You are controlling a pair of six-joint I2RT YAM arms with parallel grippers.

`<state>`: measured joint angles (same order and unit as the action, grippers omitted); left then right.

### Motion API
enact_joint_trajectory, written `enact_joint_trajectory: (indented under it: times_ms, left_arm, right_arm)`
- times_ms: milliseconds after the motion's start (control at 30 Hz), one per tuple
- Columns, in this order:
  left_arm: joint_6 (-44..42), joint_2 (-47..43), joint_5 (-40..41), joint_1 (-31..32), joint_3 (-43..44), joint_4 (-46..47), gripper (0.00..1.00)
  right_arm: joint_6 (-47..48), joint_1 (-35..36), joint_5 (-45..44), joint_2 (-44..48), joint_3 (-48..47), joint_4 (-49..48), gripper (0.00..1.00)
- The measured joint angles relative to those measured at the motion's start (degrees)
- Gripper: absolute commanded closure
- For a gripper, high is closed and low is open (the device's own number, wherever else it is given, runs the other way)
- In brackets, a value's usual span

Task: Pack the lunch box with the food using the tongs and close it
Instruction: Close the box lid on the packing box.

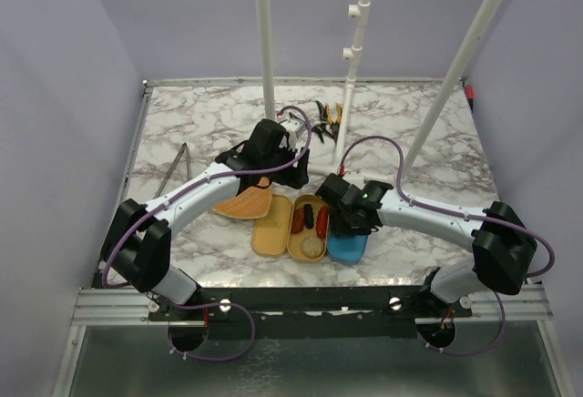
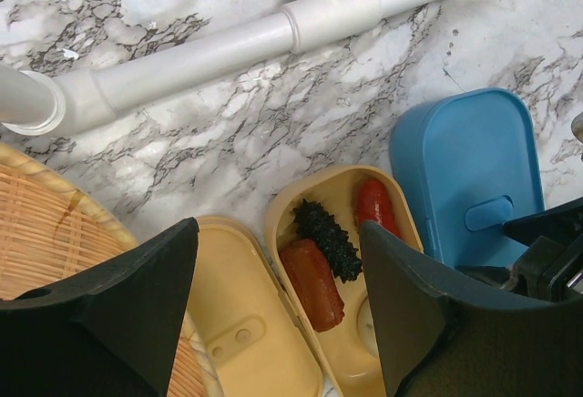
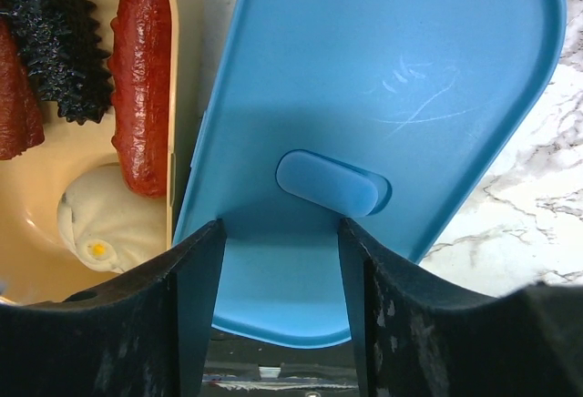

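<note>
The four pieces of toy food, an orange-red sausage [image 2: 312, 280], a dark brown ridged bit [image 2: 326, 238], a red sausage [image 2: 375, 206] and a round beige ball [image 3: 109, 224], all lie together in one pale yellow oval shell of the lunch box [image 2: 339, 172]. A second, empty yellow shell [image 2: 246, 324] sits touching it on the left. We therefore judge the packing done and the closing still to do. That would explain why the long thin grey metal tongs [image 1: 173, 171] lie flat on the marble-patterned counter [image 1: 428, 156], far to the left and well apart from both arms. The right claw [image 3: 281, 229] hangs directly over the near end of the flat blue plastic lid [image 3: 392, 78]. Its jaws stand about half apart, one on each side of the line that leads to the lid's small raised tab [image 3: 332, 183]. They clamp nothing that we can see (the lid is wider than the gap, so it cannot be pinched across). We read this pose as lining up for a hold on the lid. The lid itself lies just right of the filled shell, its left edge beside that shell's outer wall. The left claw [image 2: 276, 231] hovers above the box and the round woven bamboo plate [image 2: 55, 233], spread wide and empty, probably kept clear of the lid's path.
</note>
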<state>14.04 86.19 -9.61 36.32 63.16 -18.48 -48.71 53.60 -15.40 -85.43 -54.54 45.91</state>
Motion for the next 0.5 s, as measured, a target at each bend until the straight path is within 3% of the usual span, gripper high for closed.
enact_joint_trajectory:
  times_ms: [500]
  left_arm:
    - [1.8, -7.1, 4.9, -2.2, -3.7, 1.9, 0.24]
  right_arm:
    - [0.0, 0.0, -3.7, 1.2, -10.2, 10.8, 0.34]
